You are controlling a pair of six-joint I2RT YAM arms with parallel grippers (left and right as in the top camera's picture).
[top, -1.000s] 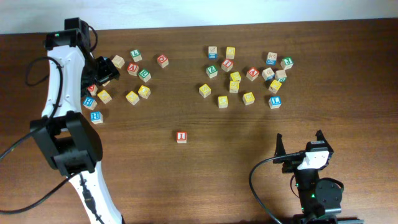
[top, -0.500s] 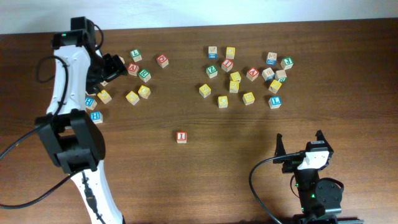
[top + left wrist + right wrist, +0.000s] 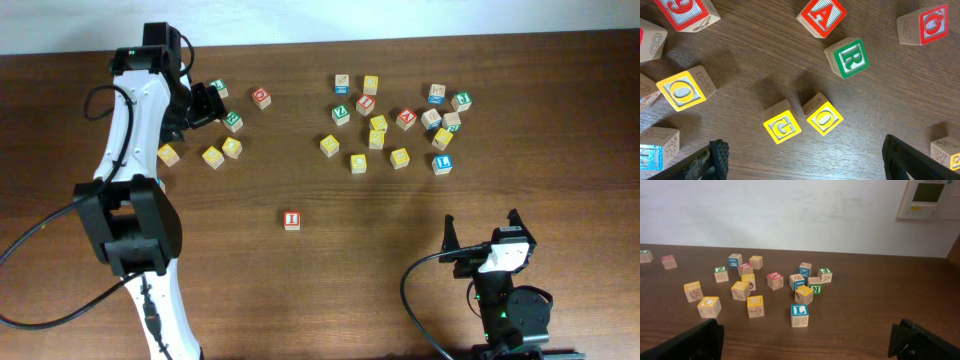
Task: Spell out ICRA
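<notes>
The red I block (image 3: 291, 219) stands alone at mid-table. My left gripper (image 3: 205, 102) is open and empty, hovering over the back-left cluster. In the left wrist view its fingers (image 3: 807, 165) frame bare wood just below a yellow G block (image 3: 782, 125) and a yellow O block (image 3: 823, 117). A red A block (image 3: 822, 15) and a green R block (image 3: 847, 57) lie beyond them. The R also shows in the overhead view (image 3: 233, 121). A yellow C block (image 3: 708, 306) lies in the right cluster. My right gripper (image 3: 482, 238) is open and empty at the front right (image 3: 810, 345).
Several loose letter blocks form a right cluster around a blue L block (image 3: 799, 315), also seen from overhead (image 3: 442, 163). A red block (image 3: 261, 97) sits right of the left gripper. Another yellow O block (image 3: 685, 89) lies left of it. A white wall backs the table.
My left arm has swung to the right along the back-left cluster, now covering the red A block in the overhead view. The right arm has not moved.
</notes>
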